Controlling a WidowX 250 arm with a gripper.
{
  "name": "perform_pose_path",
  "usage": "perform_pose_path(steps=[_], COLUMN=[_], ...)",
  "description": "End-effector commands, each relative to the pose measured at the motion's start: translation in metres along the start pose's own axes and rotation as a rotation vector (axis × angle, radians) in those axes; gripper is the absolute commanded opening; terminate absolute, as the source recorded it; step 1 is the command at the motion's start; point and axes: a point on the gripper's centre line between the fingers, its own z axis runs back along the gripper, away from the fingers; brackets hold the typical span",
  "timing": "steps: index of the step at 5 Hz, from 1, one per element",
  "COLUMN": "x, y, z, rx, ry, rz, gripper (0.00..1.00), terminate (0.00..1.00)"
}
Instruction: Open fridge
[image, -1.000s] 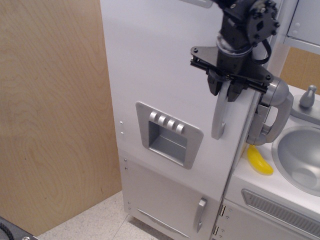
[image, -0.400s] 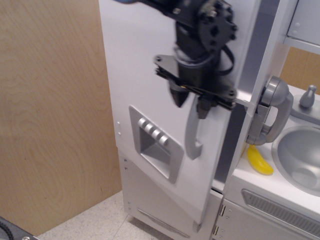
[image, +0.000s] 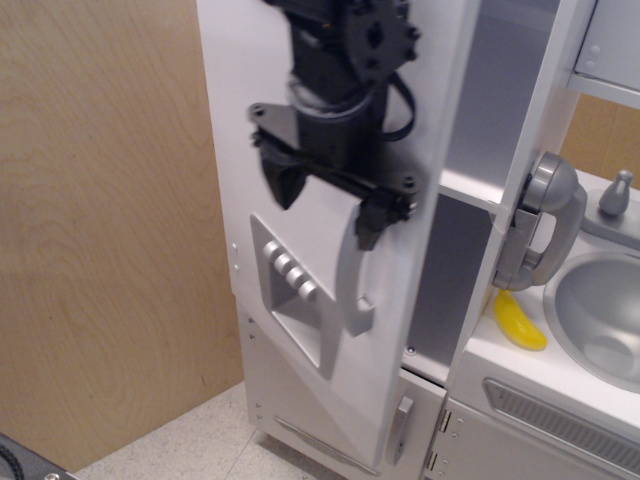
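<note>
No readable text, labels, brand names, numbers or signs appear anywhere: the white fridge (image: 300, 120), its grey dispenser buttons (image: 288, 270) and the sink cabinet (image: 540, 400) are all unmarked.

A light plywood wall (image: 100, 220) fills the left side. Below it lies a pale speckled floor (image: 190, 445). At right stands a white sink cabinet (image: 520, 440) with a grey vent (image: 565, 415) and a silver basin (image: 600, 315).
</note>
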Motion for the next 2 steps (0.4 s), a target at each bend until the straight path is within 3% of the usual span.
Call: perform_pose_path(steps=[1,2], x=[-0.006,-0.018], y=[-0.041,-0.057], z=[0.016,0.026], rx=[-0.065,-0.06], ry=[-0.017,-0.061], rz=[-0.121,-0.159], gripper=[1.0,1.0], terminate=[0.0,0.0])
